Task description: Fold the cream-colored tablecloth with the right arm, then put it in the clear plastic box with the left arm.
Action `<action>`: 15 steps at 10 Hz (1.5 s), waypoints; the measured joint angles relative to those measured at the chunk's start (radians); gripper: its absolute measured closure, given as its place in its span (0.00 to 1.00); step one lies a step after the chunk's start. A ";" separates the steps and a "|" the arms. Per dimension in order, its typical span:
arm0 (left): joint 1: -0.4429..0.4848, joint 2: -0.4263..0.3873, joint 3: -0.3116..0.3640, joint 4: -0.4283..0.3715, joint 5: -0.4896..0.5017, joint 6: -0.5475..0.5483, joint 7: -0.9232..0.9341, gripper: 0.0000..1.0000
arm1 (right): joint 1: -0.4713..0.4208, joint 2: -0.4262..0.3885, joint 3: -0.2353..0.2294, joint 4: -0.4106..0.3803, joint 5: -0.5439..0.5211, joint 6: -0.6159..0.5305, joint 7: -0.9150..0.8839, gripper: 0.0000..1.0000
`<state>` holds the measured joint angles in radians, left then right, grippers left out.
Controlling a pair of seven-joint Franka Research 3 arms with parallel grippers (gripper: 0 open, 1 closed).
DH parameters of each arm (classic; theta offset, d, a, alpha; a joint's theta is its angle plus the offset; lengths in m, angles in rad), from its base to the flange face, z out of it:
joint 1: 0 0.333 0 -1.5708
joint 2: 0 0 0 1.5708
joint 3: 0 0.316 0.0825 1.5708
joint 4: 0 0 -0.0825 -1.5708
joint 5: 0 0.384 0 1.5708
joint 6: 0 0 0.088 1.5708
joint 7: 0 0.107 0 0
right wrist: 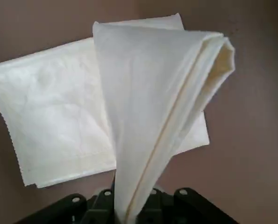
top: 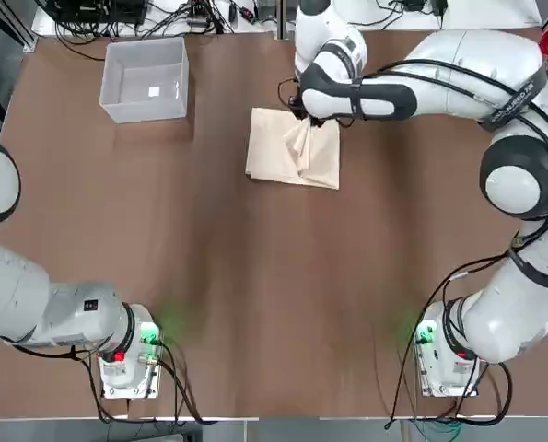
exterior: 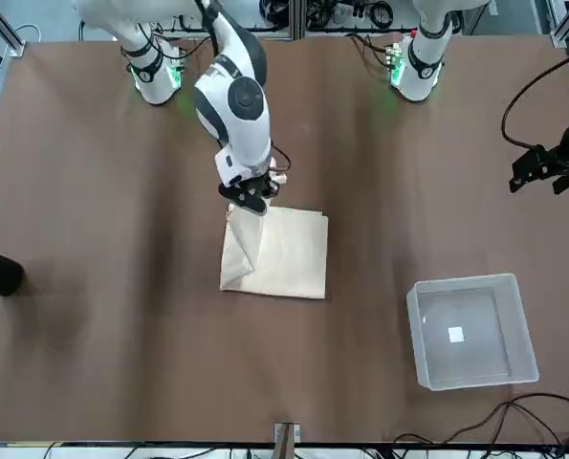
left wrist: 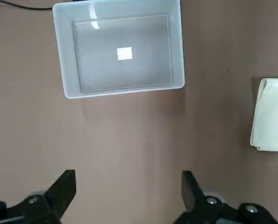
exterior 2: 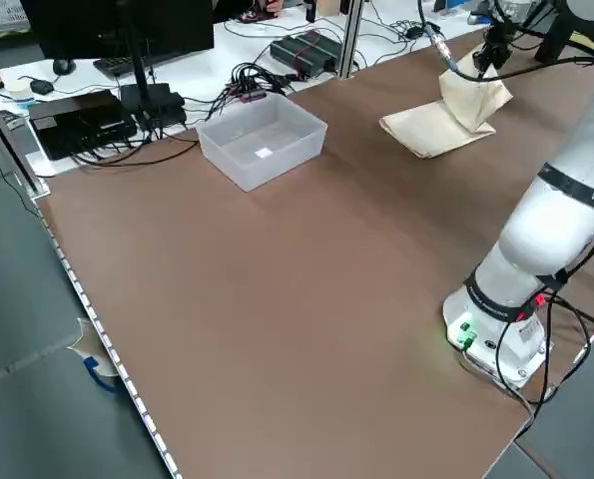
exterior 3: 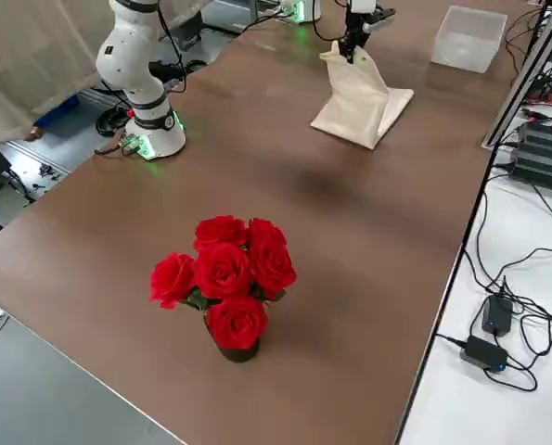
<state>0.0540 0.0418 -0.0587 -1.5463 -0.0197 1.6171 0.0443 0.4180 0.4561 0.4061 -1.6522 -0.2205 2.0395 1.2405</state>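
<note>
Right wrist view: right gripper [right wrist: 134, 196] is pinching a raised flap of the cream tablecloth [right wrist: 50, 112]; looks light and floppy, so a deep grip on layered edges seems best.

Left wrist view: left gripper [left wrist: 129, 191] spread wide, cloth lying beside the bin [left wrist: 120, 91].

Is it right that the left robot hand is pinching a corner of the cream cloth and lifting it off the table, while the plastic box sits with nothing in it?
Not quite: the right gripper is the one pinching and lifting the cream cloth, as the top view shows. The plastic box does sit with nothing in it.
</note>
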 joint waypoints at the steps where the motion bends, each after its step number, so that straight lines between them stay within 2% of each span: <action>1: 0.000 0.000 0.000 0.000 0.000 0.000 0.000 0.00 | 0.006 0.015 0.000 0.001 -0.005 0.010 0.009 0.92; 7: 0.000 0.000 -0.001 0.000 0.000 0.000 0.000 0.00 | 0.010 0.079 -0.002 0.115 -0.008 0.012 0.076 0.92; 15: 0.000 0.005 -0.003 0.000 0.000 0.000 0.003 0.00 | 0.026 0.138 -0.003 0.163 -0.061 0.010 0.154 0.92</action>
<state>0.0537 0.0471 -0.0617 -1.5466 -0.0197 1.6172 0.0468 0.4442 0.5943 0.4027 -1.4892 -0.2819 2.0496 1.3948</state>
